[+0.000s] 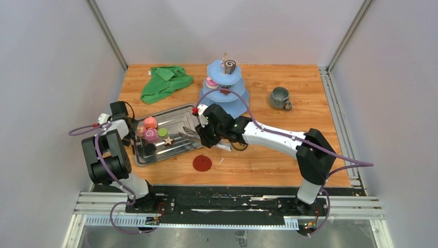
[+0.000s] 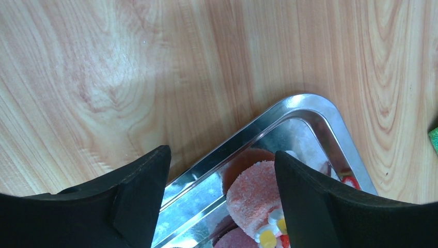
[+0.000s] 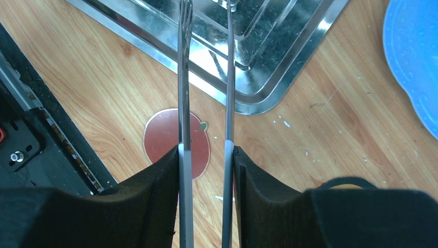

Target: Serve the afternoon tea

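The steel tray (image 1: 178,116) holds a pink swirl roll (image 1: 150,122), a magenta swirl roll (image 1: 151,135), a green disc (image 1: 162,132), a brown star (image 1: 168,140) and a black disc (image 1: 150,148). My left gripper (image 1: 135,129) is open over the tray's left edge (image 2: 310,103); a sugared pink sweet (image 2: 253,196) lies between its jaws (image 2: 221,157), untouched on the left side. My right gripper (image 1: 204,135) is shut on steel tongs (image 3: 184,77), whose empty tips reach over the tray (image 3: 279,67). A grey-green mug (image 1: 280,98) stands at the back right. The white mug is out of view.
A blue tiered stand (image 1: 233,106) behind the tray carries a brown swirl roll (image 1: 229,66) on top and a pink sweet (image 1: 212,82) lower down. A green cloth (image 1: 165,81) lies at the back left. A red apple-shaped mat (image 1: 202,163) lies near the front edge.
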{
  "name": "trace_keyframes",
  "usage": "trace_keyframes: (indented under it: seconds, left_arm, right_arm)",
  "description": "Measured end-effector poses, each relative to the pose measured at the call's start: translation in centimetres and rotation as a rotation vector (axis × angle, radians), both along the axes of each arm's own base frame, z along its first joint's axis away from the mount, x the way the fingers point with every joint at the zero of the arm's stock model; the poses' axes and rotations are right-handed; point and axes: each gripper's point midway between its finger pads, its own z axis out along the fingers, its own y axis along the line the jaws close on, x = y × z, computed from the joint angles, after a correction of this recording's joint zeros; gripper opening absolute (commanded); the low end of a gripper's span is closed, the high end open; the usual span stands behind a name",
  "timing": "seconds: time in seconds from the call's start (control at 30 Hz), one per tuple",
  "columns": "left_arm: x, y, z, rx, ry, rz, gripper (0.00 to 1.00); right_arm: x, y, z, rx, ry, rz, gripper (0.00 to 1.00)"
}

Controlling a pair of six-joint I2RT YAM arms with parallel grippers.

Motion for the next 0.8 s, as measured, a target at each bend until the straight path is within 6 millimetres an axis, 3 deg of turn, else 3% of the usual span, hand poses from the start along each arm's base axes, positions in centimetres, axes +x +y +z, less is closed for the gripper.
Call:
trace_keyframes:
  seconds: [0.33,0.43,0.6,0.8]
  left_arm:
    - [-0.6,-0.5,0.4,-0.019,0.038,-0.017,0.83]
    - [-0.6,-0.9,1.4,-0.027,0.036,-0.048,0.83]
    - [0.3,-1.3,5.3,-0.005,-0.041,-0.120,0.84]
    - [-0.4,-2.1,10.3,0.057,-0.118,-0.229,0.85]
  right_arm:
    - [-0.4,2.2,-2.0,-0.027,0.019,0.053,0.44]
    - [-0.4,2.2,-2.3,-0.032,0.020,0.057,0.45]
    - [-0.3,2.3,-2.3,-0.031,0.015,0.060,0.45]
    - [-0.4,2.5,-2.3,-0.027,0.004,0.068,0.45]
